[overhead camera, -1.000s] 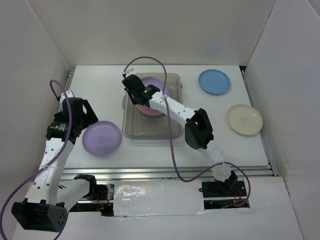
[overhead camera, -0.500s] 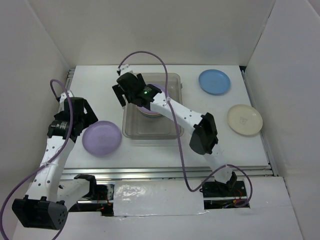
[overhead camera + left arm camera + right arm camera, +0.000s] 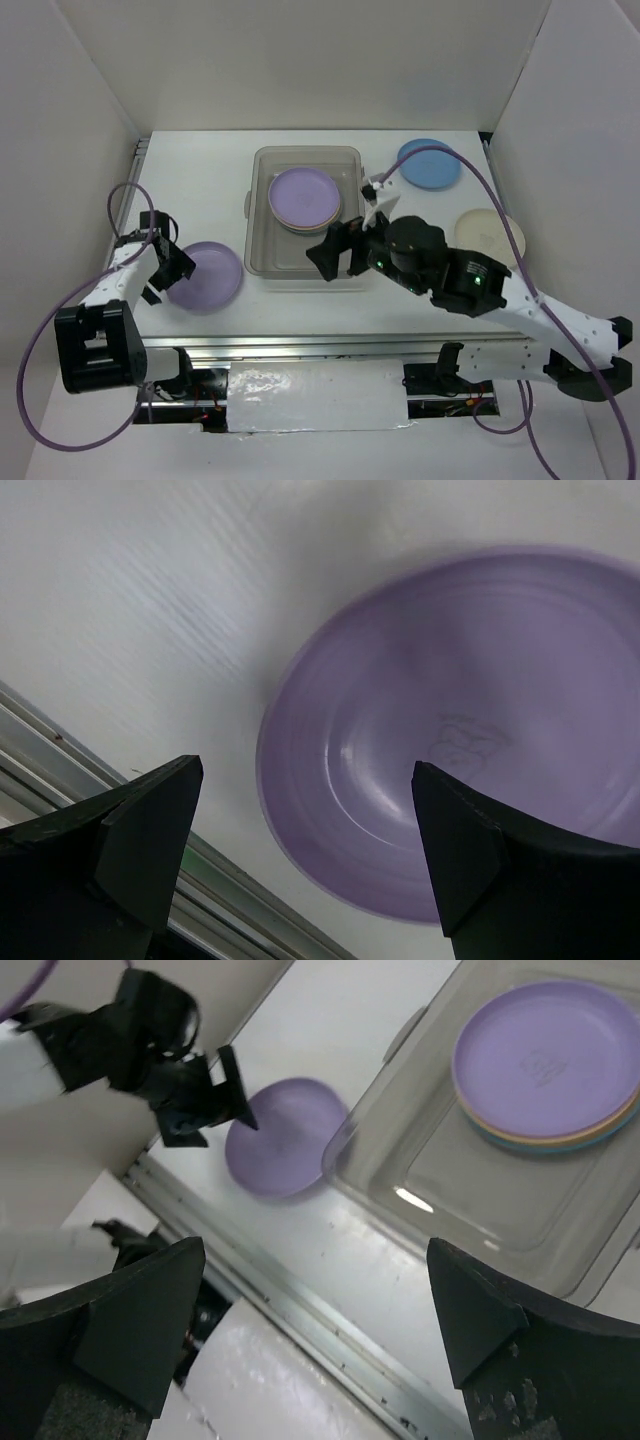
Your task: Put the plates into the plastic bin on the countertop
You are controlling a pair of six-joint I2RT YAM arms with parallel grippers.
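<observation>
The clear plastic bin [image 3: 290, 252] stands mid-countertop [image 3: 200, 170] and holds a stack of plates topped by a lavender one [image 3: 303, 197]. That stack [image 3: 545, 1055] also shows in the right wrist view, in the far half of the bin [image 3: 480, 1190]. A second lavender plate [image 3: 207, 276] lies left of the bin. My left gripper [image 3: 172, 262] is open, low at that plate's left edge; the plate [image 3: 460, 730] fills the space between and beyond the fingertips [image 3: 150, 840]. My right gripper [image 3: 335, 250] is open and empty above the bin's front right corner. A blue plate [image 3: 430, 163] and a cream plate [image 3: 490, 235] lie at the right.
White walls close in the countertop at the back and both sides. A metal rail [image 3: 340, 345] runs along the front edge, and it shows between the right fingers [image 3: 330, 1300]. The right arm's body crosses in front of the cream plate.
My right gripper opened, left the lavender plate on the stack in the bin and pulled back toward the front right. My left gripper dropped lower at the other lavender plate's edge.
</observation>
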